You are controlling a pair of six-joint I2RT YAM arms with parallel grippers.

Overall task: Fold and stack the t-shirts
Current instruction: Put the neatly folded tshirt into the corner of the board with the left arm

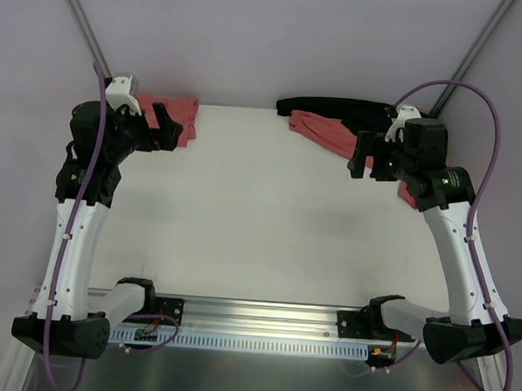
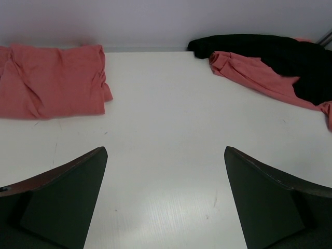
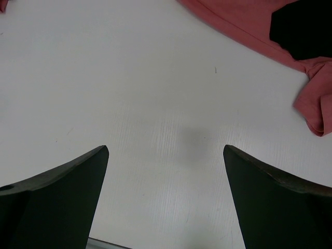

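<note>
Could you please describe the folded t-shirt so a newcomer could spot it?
Go to the far left corner of the white table. The salmon-red t-shirt there lies folded flat; the other salmon-red one, far right, is crumpled, partly under black cloth.

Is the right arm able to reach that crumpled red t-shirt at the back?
Probably yes: the open right pincer hangs beside the crumpled t-shirt, nothing between them, though a black cloth covers part of it.
</note>
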